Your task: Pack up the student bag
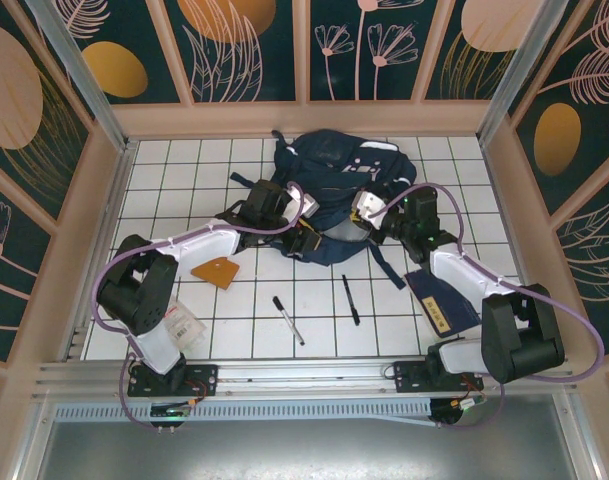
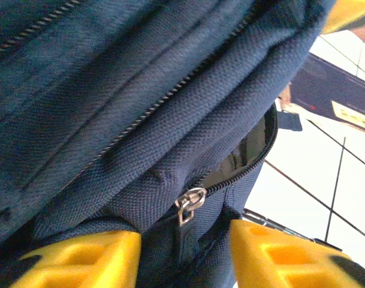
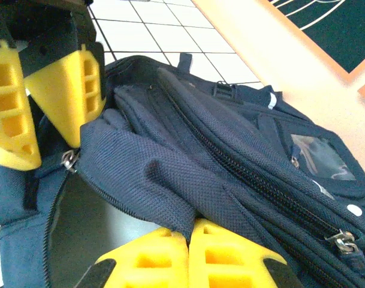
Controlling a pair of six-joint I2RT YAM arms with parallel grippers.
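The student bag (image 1: 334, 170), a large navy backpack, lies at the back middle of the tiled table. Its front pocket is partly unzipped, with grey lining showing. My left gripper (image 2: 185, 252) is open at the pocket's near-left corner. The metal zipper pull (image 2: 190, 201) and its dark tab hang between the yellow fingers, touching neither. My right gripper (image 3: 189, 231) is shut on the edge of the pocket's fabric flap (image 3: 164, 180), holding it up. From the right wrist the left gripper's fingers (image 3: 62, 90) stand beside the same pull (image 3: 68, 161).
An orange card (image 1: 216, 271) lies left of centre. A marker (image 1: 288, 319) and a black pen (image 1: 351, 299) lie in front of the bag. A dark-blue notebook (image 1: 439, 298) sits under the right arm, and a clear packet (image 1: 184, 325) by the left base.
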